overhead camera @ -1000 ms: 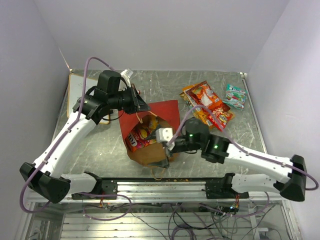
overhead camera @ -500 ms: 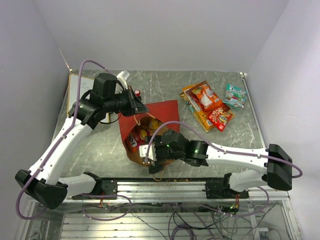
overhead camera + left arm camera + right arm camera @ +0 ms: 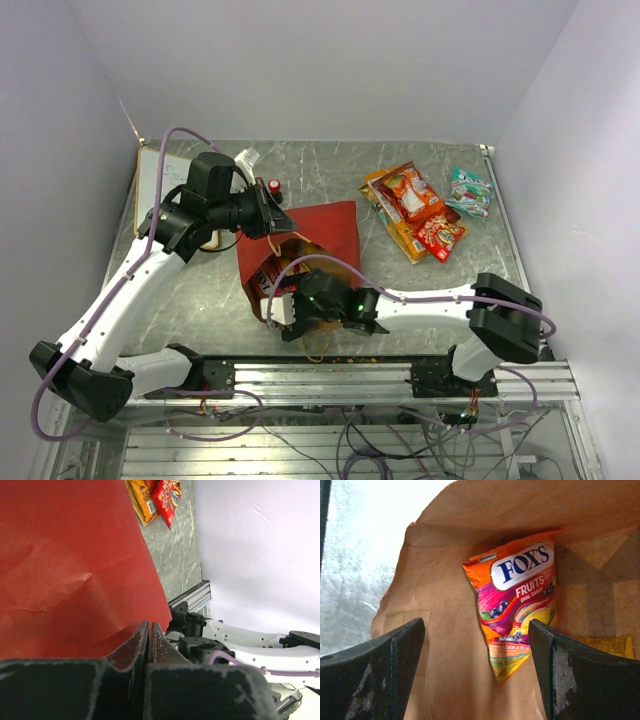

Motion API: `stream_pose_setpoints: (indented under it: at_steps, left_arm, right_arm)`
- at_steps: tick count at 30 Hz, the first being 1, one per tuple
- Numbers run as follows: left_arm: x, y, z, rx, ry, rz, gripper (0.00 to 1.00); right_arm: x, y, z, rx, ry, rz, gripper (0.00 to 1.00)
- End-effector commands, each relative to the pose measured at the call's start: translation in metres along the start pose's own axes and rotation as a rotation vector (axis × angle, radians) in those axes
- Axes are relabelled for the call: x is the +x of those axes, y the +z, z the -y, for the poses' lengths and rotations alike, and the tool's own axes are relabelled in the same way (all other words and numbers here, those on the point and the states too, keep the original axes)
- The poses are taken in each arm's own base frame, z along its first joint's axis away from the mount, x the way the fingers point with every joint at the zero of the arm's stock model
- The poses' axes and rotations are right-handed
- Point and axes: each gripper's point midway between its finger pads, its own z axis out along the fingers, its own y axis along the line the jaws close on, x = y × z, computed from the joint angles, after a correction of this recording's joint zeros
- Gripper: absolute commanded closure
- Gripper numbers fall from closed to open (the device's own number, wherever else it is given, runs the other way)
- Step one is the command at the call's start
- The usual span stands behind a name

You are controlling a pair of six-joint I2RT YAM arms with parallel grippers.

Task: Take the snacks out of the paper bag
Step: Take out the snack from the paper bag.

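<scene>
At the bottom centre of the top view, the right gripper point(image 3: 288, 306) sits at the near mouth of the paper bag point(image 3: 330, 225). Its wrist camera shows the two dark fingers point(image 3: 385, 665) spread wide at the lower corners of the frame, with nothing between them and touching nothing that can be seen. It looks straight into the brown kraft inside of the bag. There an orange Fox's Fruits packet point(image 3: 520, 605) lies against the paper, centre right of the frame, apart from both fingers. A yellow packet point(image 3: 606, 644) shows as a sliver at the lower right, behind the right-hand finger.

The bag lies in the middle of the table point(image 3: 200, 290), with its red outside upward and its mouth toward the arms. From above, a red packet point(image 3: 266, 282) and a yellow one show in the opening (the Fox's packet cannot be made out there).

Just beyond, at the bag's upper left corner, the left gripper point(image 3: 274, 216) is pinched together on the paper bag's edge. In its wrist view the fingertips meet with barely a slit between them at the lower edge of the creased red sheet, which fills the left of the frame.

Farther off, in the upper right of the top view, a pile of packets point(image 3: 412, 210) in orange and red lies on the table, well apart from the bag. A teal packet point(image 3: 468, 192) lies just beside it. A small red-capped knob point(image 3: 274, 186) stands behind the left gripper.
</scene>
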Motion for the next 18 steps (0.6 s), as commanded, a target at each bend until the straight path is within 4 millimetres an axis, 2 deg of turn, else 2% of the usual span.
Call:
stream_pose_setpoints:
  at_steps: [1,7,12,18]
  left_arm:
    - [-0.005,-0.009,0.015,0.057,-0.006,0.017,0.93]
    - [0.002,-0.011,0.011,0.047,-0.007,-0.008,0.93]
    - [0.004,-0.009,0.011,0.056,-0.014,-0.011,0.93]
    - [0.003,-0.003,0.003,0.011,0.017,-0.046,0.93]
  right_arm:
    - [-0.007,0.017,0.015,0.064,-0.055,0.016,0.18]
    - [0.002,0.037,0.023,0.083,-0.111,-0.045,0.31]
    - [0.015,0.047,0.031,0.126,-0.138,-0.086,0.36]
    - [0.032,0.057,0.029,0.136,-0.159,-0.110,0.38]
